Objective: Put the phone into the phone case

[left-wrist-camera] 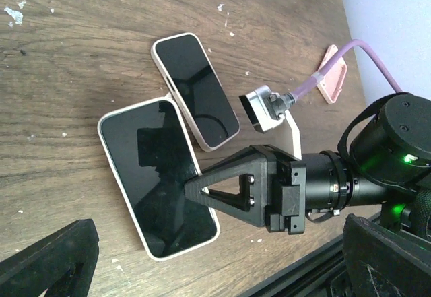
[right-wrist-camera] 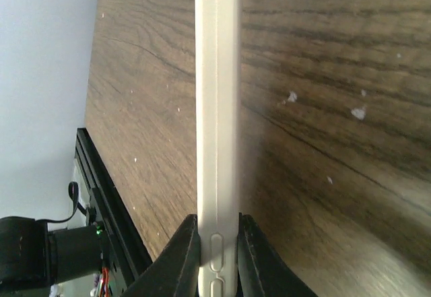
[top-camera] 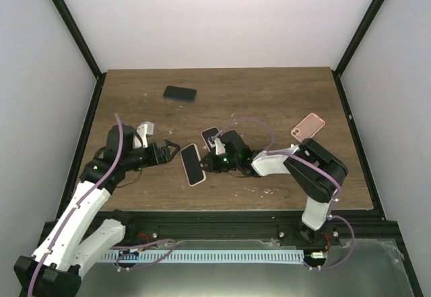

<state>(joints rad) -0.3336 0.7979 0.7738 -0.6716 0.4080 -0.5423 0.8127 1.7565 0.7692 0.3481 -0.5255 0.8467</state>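
Note:
A phone with a black screen sits in a white phone case near the table's middle front; whether it rests on the wood or hangs just above it does not show. My right gripper is shut on its long edge, one finger on each face, by the side buttons of the case. One black finger of it lies across the screen in the left wrist view. My left gripper stands open just left of the phone, touching nothing.
A second phone with a pale rim lies just behind the held one. A dark phone lies at the back. A pink case lies to the right. The table's front edge is close.

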